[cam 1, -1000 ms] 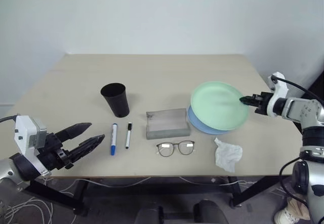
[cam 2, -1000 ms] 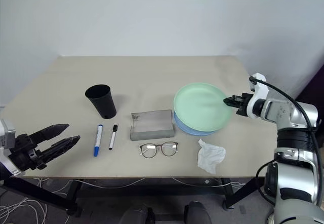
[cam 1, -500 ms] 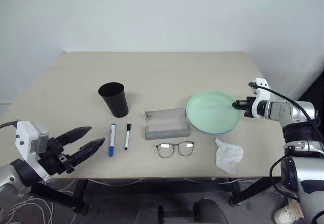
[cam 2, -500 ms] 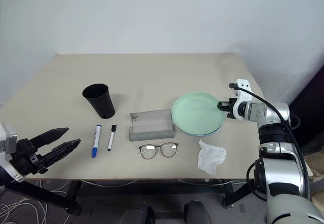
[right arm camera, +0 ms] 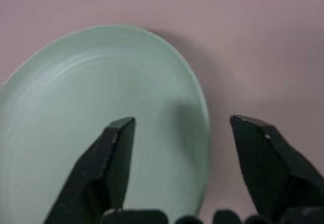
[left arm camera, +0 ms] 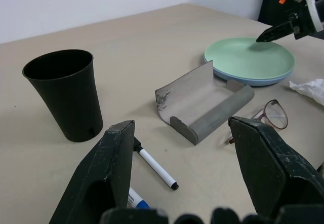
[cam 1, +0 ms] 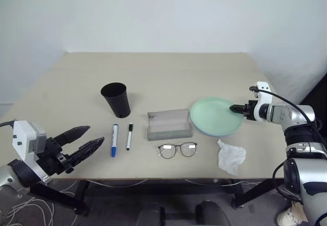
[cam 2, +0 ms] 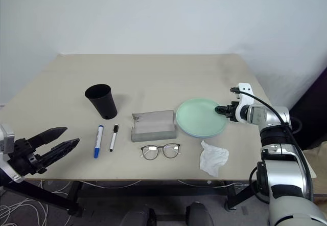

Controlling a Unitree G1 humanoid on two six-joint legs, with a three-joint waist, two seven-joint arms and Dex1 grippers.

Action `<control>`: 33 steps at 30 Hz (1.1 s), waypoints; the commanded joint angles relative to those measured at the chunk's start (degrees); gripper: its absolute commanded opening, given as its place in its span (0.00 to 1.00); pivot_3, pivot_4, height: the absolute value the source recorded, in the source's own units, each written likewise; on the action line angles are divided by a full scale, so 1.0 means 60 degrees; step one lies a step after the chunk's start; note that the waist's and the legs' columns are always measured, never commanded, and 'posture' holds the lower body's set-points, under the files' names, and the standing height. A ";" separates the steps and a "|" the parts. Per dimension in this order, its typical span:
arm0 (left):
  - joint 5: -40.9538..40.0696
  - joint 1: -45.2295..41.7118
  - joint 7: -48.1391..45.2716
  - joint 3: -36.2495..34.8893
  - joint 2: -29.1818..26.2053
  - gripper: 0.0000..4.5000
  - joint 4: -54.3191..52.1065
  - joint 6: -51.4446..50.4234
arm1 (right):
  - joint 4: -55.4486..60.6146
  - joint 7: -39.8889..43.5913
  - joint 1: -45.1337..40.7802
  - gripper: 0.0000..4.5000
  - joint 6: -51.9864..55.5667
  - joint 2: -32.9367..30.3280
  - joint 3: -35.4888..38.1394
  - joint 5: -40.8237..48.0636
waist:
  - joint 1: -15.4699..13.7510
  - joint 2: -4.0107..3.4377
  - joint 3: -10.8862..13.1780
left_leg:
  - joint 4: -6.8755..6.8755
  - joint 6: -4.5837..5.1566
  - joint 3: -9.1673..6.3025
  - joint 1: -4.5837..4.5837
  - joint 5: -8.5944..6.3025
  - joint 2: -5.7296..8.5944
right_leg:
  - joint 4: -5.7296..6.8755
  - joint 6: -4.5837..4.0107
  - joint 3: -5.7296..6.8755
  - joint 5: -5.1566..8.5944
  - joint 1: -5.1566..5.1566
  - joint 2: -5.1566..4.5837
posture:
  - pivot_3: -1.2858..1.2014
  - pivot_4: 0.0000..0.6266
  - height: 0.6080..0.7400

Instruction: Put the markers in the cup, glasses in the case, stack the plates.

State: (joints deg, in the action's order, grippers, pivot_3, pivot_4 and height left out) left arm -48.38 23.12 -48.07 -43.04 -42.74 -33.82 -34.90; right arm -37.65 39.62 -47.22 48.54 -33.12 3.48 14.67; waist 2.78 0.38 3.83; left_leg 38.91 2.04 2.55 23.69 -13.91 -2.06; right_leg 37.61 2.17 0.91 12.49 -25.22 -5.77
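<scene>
We see green plate (cam 1: 215,116) flat on blue plate (left arm camera: 251,80); right gripper (cam 1: 233,108) jaws apart over rim; left gripper (cam 1: 84,141) apart, empty.

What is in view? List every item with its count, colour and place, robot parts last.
table: one, beige, under everything.
cup: one, black, upright, left of centre.
markers: two, white, lying side by side in front of the cup; blue-capped marker to the left, black-capped marker to the right.
case: one, grey, open, at the middle, left of the plates.
glasses: one pair, dark-framed, in front of the case.
plates: two, stacked at the right; green plate on top of blue plate, whose edge peeks out beneath.
tissue: one, white, crumpled, in front of the plates.
left gripper: fingers open, over the table's near left part.
right gripper: fingers open, at the green plate's right rim.
</scene>
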 commanded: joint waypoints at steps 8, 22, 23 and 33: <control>-0.0182 -0.0054 -0.0066 -0.0315 -0.0124 0.69 -0.0214 0.0201 | 0.4492 0.5363 0.2744 0.69 -0.1141 -0.2950 -0.1117 0.0924 | 0.0008 0.0002 0.0000 | -0.0008 -0.0004 -0.0002 -0.0008 -0.0004 0.0004 | -0.0010 0.0002 0.0002 0.0002 0.0008 -0.0006 | 0.52 0.00 0.71; -0.0002 -0.0367 -0.0197 -0.0114 -0.0309 0.69 0.0056 0.0187 | 0.7719 0.4494 0.3240 0.69 0.0919 -0.2566 -0.2087 0.1341 | -0.0044 0.0006 0.0000 | 0.0057 -0.0052 0.0016 -0.0024 -0.0029 -0.0095 | -0.0035 0.0001 0.0111 0.0001 -0.0020 -0.0028 | 0.52 0.00 0.71; 0.0001 -0.0375 -0.0202 -0.0112 -0.0319 0.69 0.0064 0.0187 | 0.7759 0.4368 0.3273 0.69 0.0903 -0.2521 -0.2181 0.1263 | -0.0043 0.0008 -0.0001 | 0.0057 -0.0053 0.0018 -0.0024 -0.0029 -0.0097 | -0.0035 0.0000 0.0111 0.0000 -0.0020 -0.0029 | 0.52 0.00 0.71; -0.0008 -0.0276 -0.0224 -0.0193 -0.0309 0.69 -0.0030 0.0190 | 0.7877 0.3355 0.3610 0.69 0.0591 -0.2253 -0.2959 0.0674 | -0.0044 0.0013 -0.0003 | 0.0043 -0.0111 0.0006 -0.0014 -0.0065 -0.0096 | -0.0021 -0.0045 0.0131 -0.0029 -0.0027 -0.0013 | 0.52 0.00 0.71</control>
State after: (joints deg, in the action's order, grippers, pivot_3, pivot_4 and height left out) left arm -48.16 21.76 -49.23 -43.29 -43.92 -33.05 -34.74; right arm 7.82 60.84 -25.72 52.95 -46.83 -14.32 19.54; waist 2.52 0.46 3.81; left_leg 39.14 1.37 2.57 23.60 -14.30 -2.64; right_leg 37.49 1.88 1.72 12.30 -25.37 -5.83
